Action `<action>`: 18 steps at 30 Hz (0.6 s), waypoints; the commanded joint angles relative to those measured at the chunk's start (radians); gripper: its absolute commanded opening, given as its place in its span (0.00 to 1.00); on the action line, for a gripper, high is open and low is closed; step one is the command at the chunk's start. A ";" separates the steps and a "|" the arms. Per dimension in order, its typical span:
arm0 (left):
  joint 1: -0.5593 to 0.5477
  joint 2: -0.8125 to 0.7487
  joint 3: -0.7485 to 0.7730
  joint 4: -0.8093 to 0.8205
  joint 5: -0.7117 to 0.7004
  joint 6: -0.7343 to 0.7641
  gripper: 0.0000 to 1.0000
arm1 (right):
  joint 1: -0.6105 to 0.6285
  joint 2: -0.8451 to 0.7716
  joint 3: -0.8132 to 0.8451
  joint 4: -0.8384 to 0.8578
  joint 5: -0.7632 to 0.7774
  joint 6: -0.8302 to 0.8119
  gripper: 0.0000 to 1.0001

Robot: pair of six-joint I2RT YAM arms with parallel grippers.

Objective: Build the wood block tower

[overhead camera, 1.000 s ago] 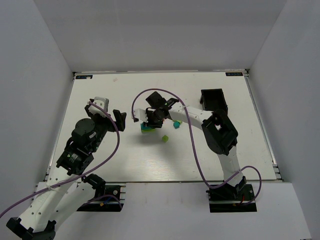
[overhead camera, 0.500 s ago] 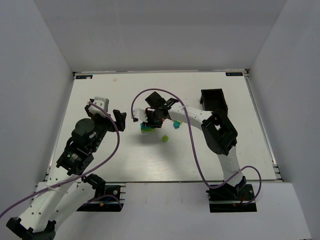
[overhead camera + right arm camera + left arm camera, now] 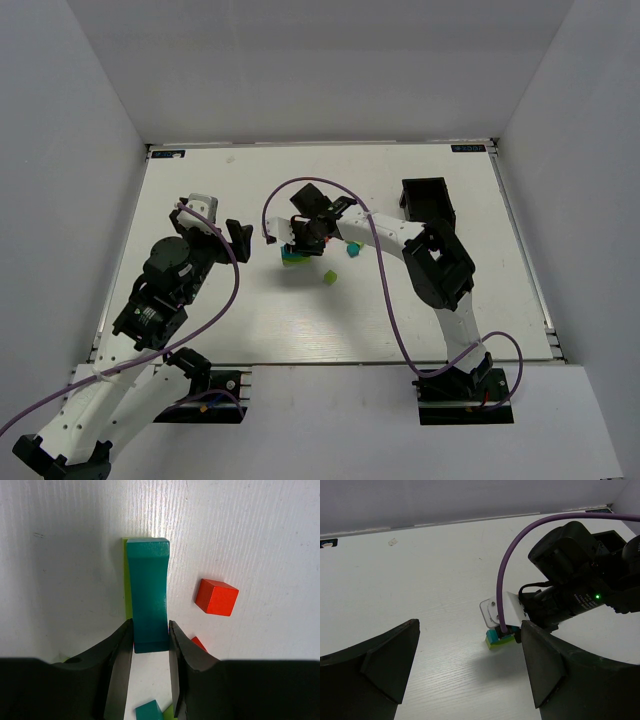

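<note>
The tower is a teal bar [image 3: 147, 595] lying on a lime-green bar [image 3: 125, 580], in the middle of the table [image 3: 292, 257]. My right gripper [image 3: 150, 640] is shut on the near end of the teal bar, one finger on each long side. In the left wrist view the stack [image 3: 499, 638] shows under the right wrist. A red cube [image 3: 216, 597] lies just behind the stack, and a second red piece [image 3: 199, 642] peeks out beside my right finger. My left gripper [image 3: 470, 680] is open and empty, well left of the stack [image 3: 225, 235].
A loose lime-green cube [image 3: 329, 278] and a teal cube [image 3: 353, 249] lie near the stack. A black rectangular bin [image 3: 427, 200] stands at the back right. The right arm's purple cable [image 3: 380, 280] loops over the table.
</note>
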 commanded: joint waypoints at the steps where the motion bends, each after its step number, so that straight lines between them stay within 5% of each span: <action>1: 0.005 -0.010 0.000 0.012 0.005 -0.007 0.93 | 0.005 0.020 0.026 -0.001 0.008 0.006 0.35; 12: 0.005 -0.010 0.000 0.012 0.005 -0.007 0.93 | 0.007 0.022 0.020 0.005 0.009 0.004 0.55; 16: 0.005 -0.010 0.000 0.012 0.005 -0.007 0.93 | 0.008 0.022 0.017 0.006 0.012 0.006 0.71; 18: 0.005 -0.019 0.000 0.012 0.005 -0.007 0.93 | 0.008 0.017 0.013 0.011 0.012 0.007 0.90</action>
